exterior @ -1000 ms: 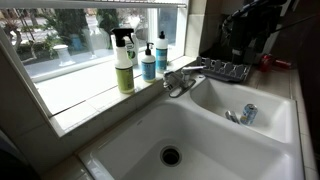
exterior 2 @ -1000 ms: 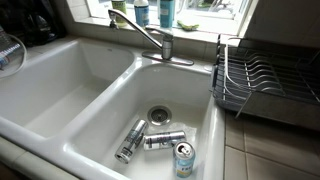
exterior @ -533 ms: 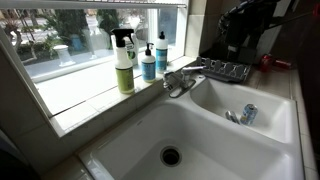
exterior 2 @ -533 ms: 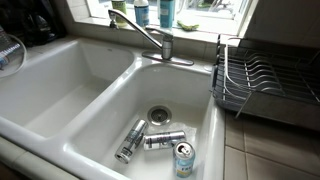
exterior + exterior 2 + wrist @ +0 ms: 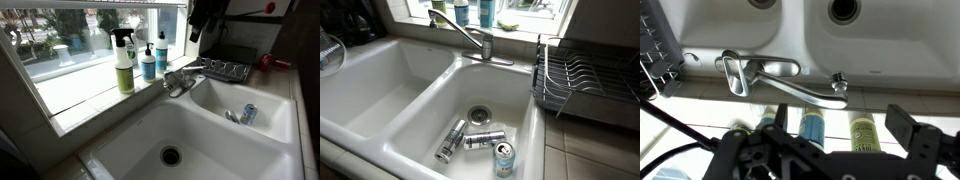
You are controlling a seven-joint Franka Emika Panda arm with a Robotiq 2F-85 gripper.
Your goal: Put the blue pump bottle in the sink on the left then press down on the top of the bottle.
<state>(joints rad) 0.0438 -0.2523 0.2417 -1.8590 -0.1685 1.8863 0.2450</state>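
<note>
The blue pump bottle (image 5: pixel 148 63) stands upright on the windowsill behind the faucet, between a green spray bottle (image 5: pixel 124 62) and a teal bottle (image 5: pixel 161 54). In the wrist view the blue pump bottle (image 5: pixel 812 125) sits between my fingers' line of sight, nearer than the faucet (image 5: pixel 775 84). My gripper (image 5: pixel 204 14) hangs high above the sill, to the right of the bottles, well apart from them. In the wrist view my gripper (image 5: pixel 822 138) is open and empty. The big empty sink basin (image 5: pixel 130 140) lies below the sill.
The other basin (image 5: pixel 515 110) holds three cans (image 5: pixel 483 140) near its drain. A black dish rack (image 5: pixel 582 82) stands beside it. The chrome faucet (image 5: pixel 181 79) rises between the sill and the basins. A green-labelled bottle (image 5: pixel 865 131) stands next to the blue one.
My arm has moved from the back corner over the dish rack up and toward the window, closer to the bottles. The bottles and cans have not moved.
</note>
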